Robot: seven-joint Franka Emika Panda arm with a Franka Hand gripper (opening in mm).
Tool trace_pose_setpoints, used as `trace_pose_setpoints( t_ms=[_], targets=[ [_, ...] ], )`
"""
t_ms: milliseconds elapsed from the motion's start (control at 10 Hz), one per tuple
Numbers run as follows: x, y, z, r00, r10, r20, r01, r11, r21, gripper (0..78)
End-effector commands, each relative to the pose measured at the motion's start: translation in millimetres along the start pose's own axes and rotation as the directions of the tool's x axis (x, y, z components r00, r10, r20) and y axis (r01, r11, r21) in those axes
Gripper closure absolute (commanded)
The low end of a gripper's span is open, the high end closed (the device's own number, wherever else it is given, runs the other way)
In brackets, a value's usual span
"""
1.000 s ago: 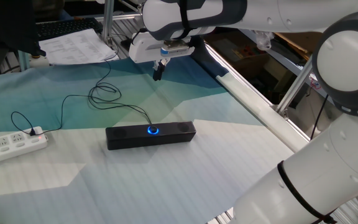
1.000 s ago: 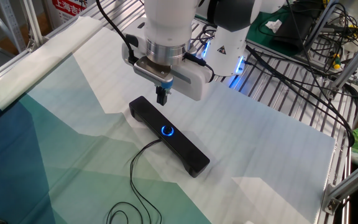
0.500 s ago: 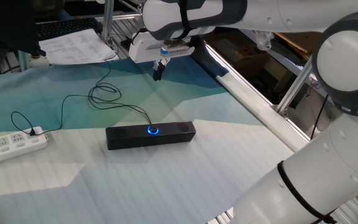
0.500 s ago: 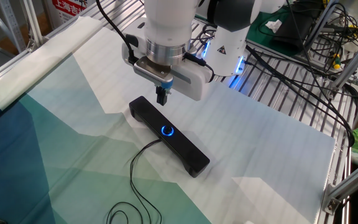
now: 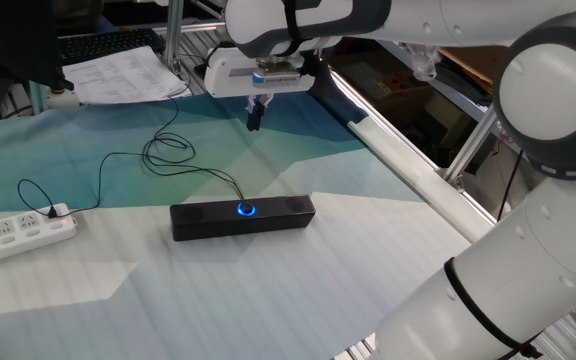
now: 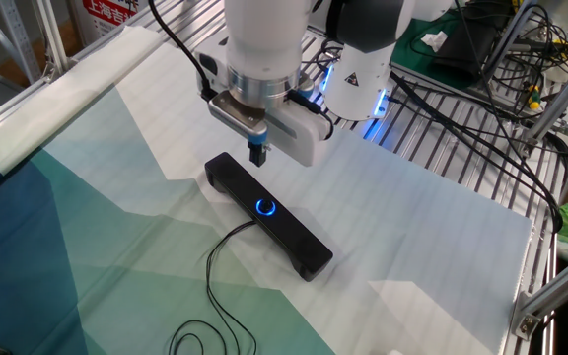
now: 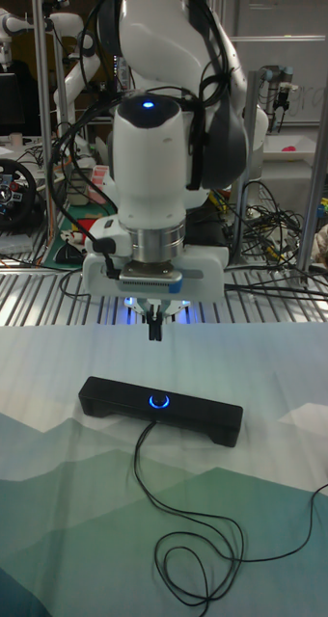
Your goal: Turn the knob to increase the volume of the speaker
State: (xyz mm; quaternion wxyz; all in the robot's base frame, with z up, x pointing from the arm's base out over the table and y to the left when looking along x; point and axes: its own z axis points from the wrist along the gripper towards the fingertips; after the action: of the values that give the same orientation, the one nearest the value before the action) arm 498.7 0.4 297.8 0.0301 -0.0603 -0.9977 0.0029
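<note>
The speaker [image 5: 268, 216] is a long black bar lying on the teal and white cloth, also seen as speaker [image 6: 299, 245] and speaker [image 7: 203, 416]. Its knob [image 5: 245, 209] glows blue at the bar's middle, likewise the knob [image 6: 265, 207] and knob [image 7: 160, 401]. My gripper [image 5: 254, 120] hangs in the air above the speaker, pointing down, fingers together with nothing between them. The gripper [image 6: 257, 156] sits over the bar's middle, high above the knob. In the tall view the gripper [image 7: 156, 333] hangs just above the knob's line.
A white power strip [image 5: 18, 232] lies at the left, with a thin black cable [image 5: 168, 155] looping to the speaker. Papers [image 5: 128, 75] rest at the back left. An aluminium rail [image 5: 408, 170] borders the table's right side; a metal grid [image 6: 461, 148] lies behind.
The hand has twisted a little about its vertical axis, its white body swinging round. The fingertips stay at about the same place above the speaker.
</note>
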Motion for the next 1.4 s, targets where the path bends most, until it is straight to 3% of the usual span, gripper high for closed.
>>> trace_pose_setpoints(
  t_ms=[100, 500, 1400],
  targets=[
    [-0.4, 0.2, -1.7, 1.0, -0.003, -0.002, 0.003, 1.0, -0.025, 77.6],
    [-0.4, 0.4, -1.7, 1.0, 0.006, -0.002, -0.006, 0.998, -0.055, 77.6],
    [0.4, 1.2, -1.8, 1.0, 0.004, 0.0, -0.004, 0.999, -0.044, 77.6]
  ],
)
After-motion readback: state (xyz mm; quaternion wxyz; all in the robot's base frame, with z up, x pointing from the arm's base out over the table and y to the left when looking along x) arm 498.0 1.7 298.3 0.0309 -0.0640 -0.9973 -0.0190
